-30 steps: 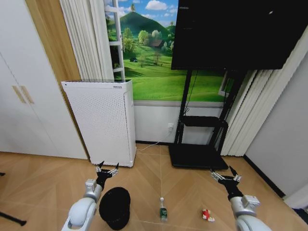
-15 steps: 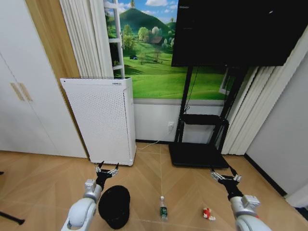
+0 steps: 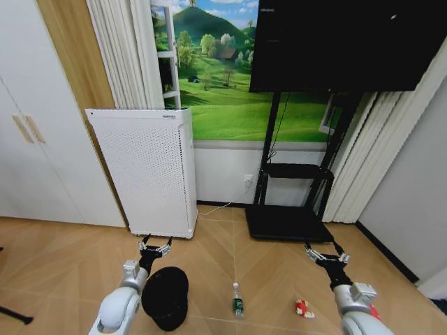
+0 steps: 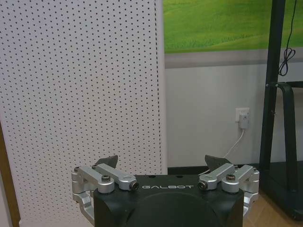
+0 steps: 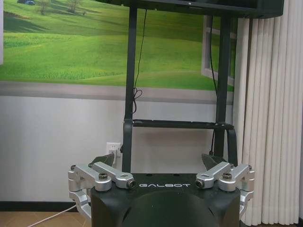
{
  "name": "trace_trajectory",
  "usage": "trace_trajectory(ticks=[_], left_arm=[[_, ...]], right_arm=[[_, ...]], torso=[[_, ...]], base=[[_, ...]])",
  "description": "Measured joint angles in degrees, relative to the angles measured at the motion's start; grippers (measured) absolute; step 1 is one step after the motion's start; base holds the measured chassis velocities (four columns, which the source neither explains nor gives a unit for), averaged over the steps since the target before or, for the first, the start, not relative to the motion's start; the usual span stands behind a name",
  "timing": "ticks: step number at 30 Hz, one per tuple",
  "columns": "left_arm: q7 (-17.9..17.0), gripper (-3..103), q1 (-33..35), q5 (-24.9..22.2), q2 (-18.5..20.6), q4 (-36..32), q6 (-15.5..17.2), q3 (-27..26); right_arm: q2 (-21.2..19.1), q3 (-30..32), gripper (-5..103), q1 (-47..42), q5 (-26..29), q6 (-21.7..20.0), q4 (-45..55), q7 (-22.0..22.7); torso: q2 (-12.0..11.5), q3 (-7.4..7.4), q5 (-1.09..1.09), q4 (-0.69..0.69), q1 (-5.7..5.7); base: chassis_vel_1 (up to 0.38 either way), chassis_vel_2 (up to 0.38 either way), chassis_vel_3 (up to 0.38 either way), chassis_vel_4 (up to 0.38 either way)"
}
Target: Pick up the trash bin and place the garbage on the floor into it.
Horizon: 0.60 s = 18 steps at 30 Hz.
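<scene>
The black round trash bin (image 3: pixel 165 298) stands on the herringbone wooden floor (image 3: pixel 63 269) at the lower left of the head view. My left gripper (image 3: pixel 155 245) hovers open just above and behind the bin, nothing between its fingers; in the left wrist view my left gripper (image 4: pixel 161 161) faces the white perforated appliance. The garbage lies to the right of the bin: a small clear bottle with a green label (image 3: pixel 237 303) and a red-and-white wrapper (image 3: pixel 303 309). My right gripper (image 3: pixel 326 255) is open and empty, above and behind the wrapper; the right wrist view has my right gripper (image 5: pixel 157 161) facing the black stand.
A tall white perforated appliance (image 3: pixel 143 171) stands against the wall behind the bin, its cord running to a wall socket (image 3: pixel 247 183). A black screen stand (image 3: pixel 290 222) with a low base plate occupies the floor at the right. White cupboard doors (image 3: pixel 38 139) line the left.
The whole head view has shifted slightly downward, so the camera moved. Both grippers remain open and have shifted slightly relative to the bin and the garbage.
</scene>
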Motion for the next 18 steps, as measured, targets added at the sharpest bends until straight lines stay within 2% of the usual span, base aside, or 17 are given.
trace_trajectory(ticks=[18], left_arm=[[0.1,100,0.2,0.2,-0.1,-0.2,0.0,-0.1]], right_arm=[[0.1,0.0,100,-0.1,0.1,0.0,0.3,0.0]], torso=[[-4.5,-3.09,0.0,0.0,-1.44]], base=[[0.0,0.0,0.0,0.0]])
